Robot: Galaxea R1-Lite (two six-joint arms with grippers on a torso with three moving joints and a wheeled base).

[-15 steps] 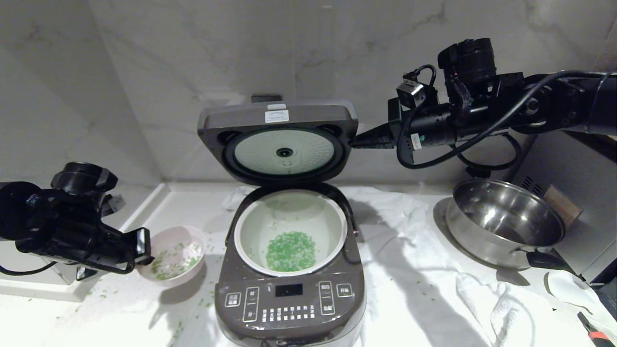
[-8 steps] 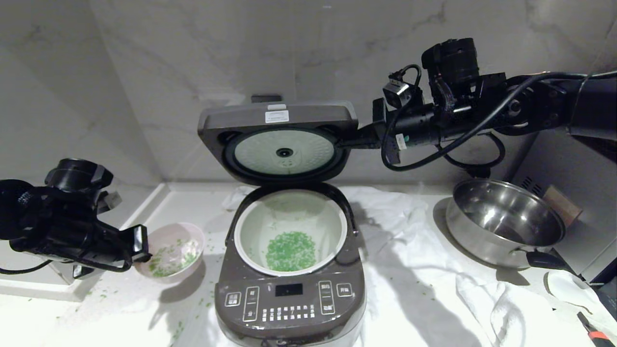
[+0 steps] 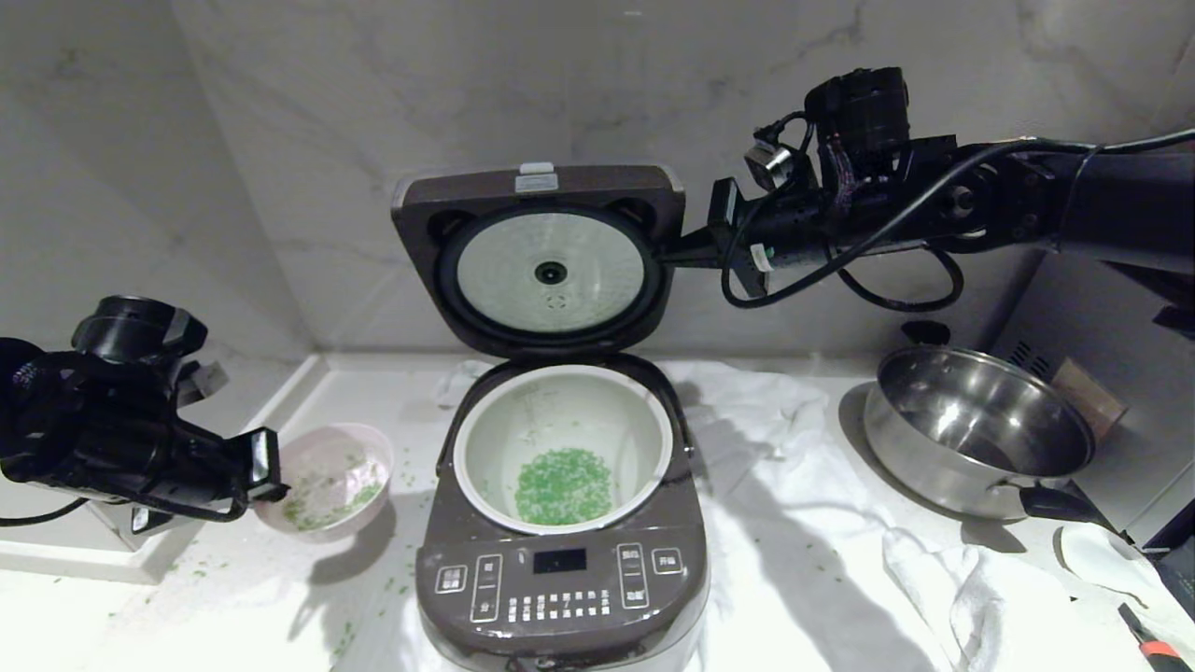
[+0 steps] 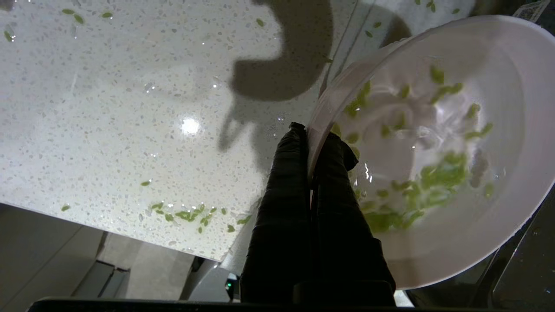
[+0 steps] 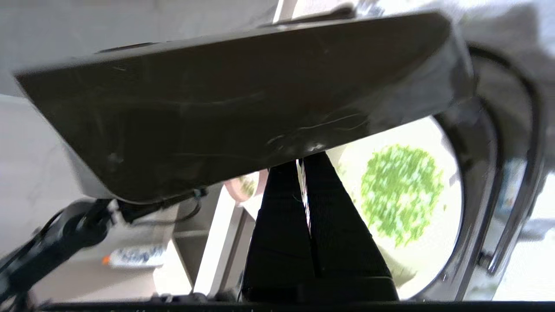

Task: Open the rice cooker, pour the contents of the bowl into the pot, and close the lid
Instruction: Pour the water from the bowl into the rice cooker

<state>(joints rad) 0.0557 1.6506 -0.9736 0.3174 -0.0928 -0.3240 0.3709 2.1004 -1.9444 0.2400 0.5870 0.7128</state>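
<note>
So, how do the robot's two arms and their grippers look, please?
Both arms are black. The right arm carries looping black cables, a round black block on top and a small white label. The right gripper and the left gripper each have two long, tapering black fingers with a matte, slightly wrinkled covering.

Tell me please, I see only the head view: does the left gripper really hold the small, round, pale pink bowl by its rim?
Observer: Yes. In the left wrist view the left gripper is shut on the rim of the bowl, one finger inside, one outside.
Operator: And the right gripper beside the dark brown-grey hinged lid, is it open?
Observer: No. The right wrist view shows its two fingers pressed together, their tips ending at the lid's dark outer shell.
</note>
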